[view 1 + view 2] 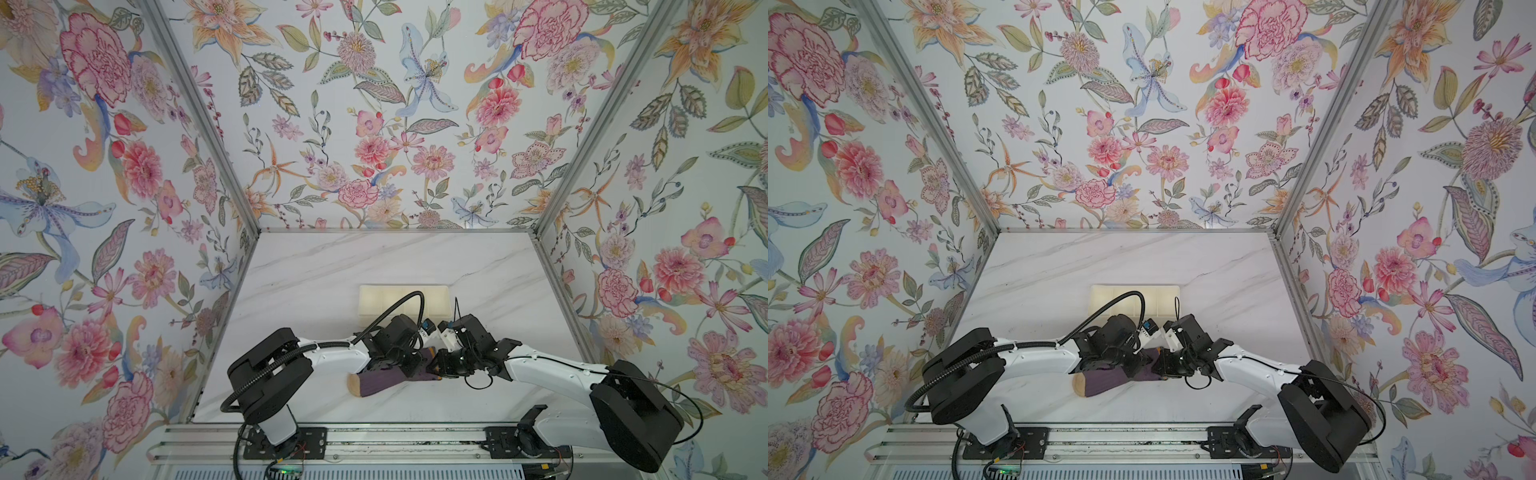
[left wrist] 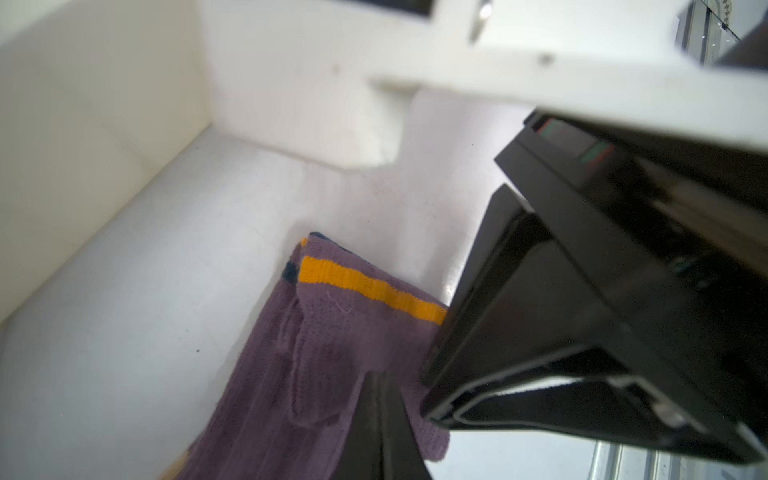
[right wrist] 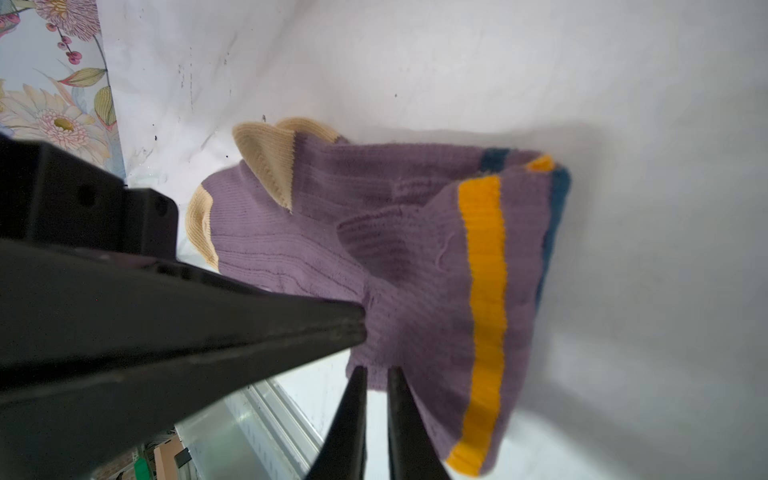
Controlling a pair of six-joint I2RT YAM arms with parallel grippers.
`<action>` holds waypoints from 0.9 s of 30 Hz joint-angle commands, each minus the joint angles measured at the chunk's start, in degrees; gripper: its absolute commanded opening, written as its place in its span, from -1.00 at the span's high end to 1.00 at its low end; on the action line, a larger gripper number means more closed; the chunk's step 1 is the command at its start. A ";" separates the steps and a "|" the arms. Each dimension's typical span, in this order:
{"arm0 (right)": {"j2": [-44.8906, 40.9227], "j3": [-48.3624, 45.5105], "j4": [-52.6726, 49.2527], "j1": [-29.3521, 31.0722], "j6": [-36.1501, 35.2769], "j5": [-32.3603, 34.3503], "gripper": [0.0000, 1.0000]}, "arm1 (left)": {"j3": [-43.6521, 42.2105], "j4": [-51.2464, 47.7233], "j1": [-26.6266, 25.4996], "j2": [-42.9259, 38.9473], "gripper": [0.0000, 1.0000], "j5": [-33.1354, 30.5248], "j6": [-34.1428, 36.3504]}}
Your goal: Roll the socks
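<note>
From my seat I see the dark purple ribbed socks (image 1: 382, 380) (image 1: 1108, 379), with tan toes and heels and an orange and a navy stripe at the cuff, lying flat and unrolled on the white marble-look tabletop (image 1: 332, 270), near its front edge and about mid-width. The tan toe points to the left arm's side and the cuff end lies under the two wrists. In the right wrist view the socks (image 3: 415, 249) are stacked one on the other, and the cloth is puckered where the left gripper (image 3: 358, 324) has its jaws closed tight on it. Just beside that, the right gripper (image 3: 376, 372) has its jaws drawn narrow, nipping the cloth's edge. In both top views the black gripper bodies meet over the cuff and hide it from me. Behind them a cream plastic tray (image 1: 432, 297) with shallow compartments sits on the table, apart from the socks. The left arm's black corrugated cable hose (image 1: 399, 305) arches across its front. Floral-papered walls (image 1: 374, 124) close in three sides.
</note>
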 commanded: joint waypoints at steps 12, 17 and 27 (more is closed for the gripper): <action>3.90 -0.10 0.01 1.46 0.56 0.35 0.74 | 0.02 1.18 2.04 3.68 1.00 1.19 -1.23; 4.47 -0.43 -0.41 1.60 0.54 0.65 0.74 | -0.33 0.71 2.63 4.62 1.00 1.27 -1.54; 3.14 1.21 -1.20 1.57 -0.97 -0.14 0.64 | -0.86 1.85 3.18 3.36 1.00 2.48 -1.79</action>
